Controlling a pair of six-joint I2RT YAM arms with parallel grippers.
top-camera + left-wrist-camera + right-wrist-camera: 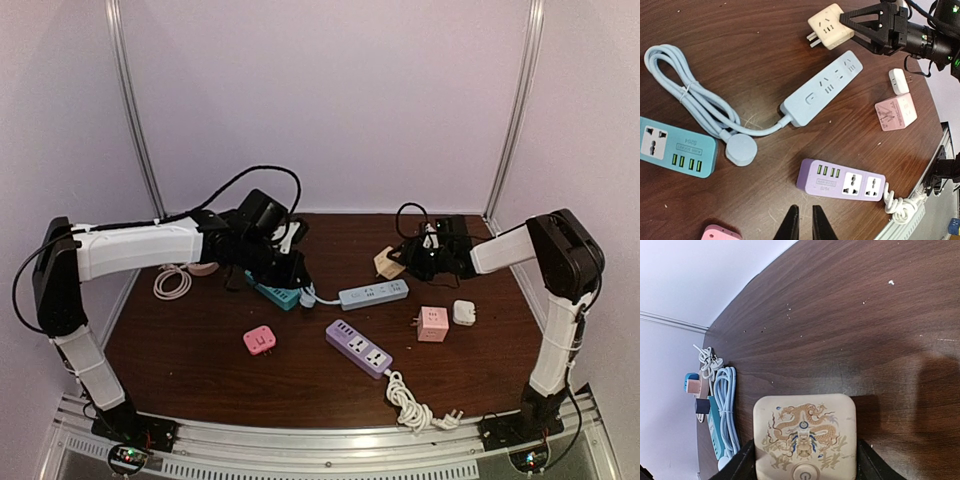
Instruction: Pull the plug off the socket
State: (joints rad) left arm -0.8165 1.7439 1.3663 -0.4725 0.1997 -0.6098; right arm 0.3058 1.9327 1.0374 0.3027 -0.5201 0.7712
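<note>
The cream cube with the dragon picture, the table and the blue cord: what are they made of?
Cream cube: looks like smooth hard plastic with a soft sheen, rounded edges and a printed dragon.
Table: dark brown with wood grain lines. It could be real wood or a wood-look coating; I can't tell which.
Blue cord: probably rubbery plastic, since it bends into soft loops.

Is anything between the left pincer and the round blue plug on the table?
Nothing visible: bare tabletop lies between the left pincer and the round blue plug. The teal strip and purple strip sit off to either side.
</note>
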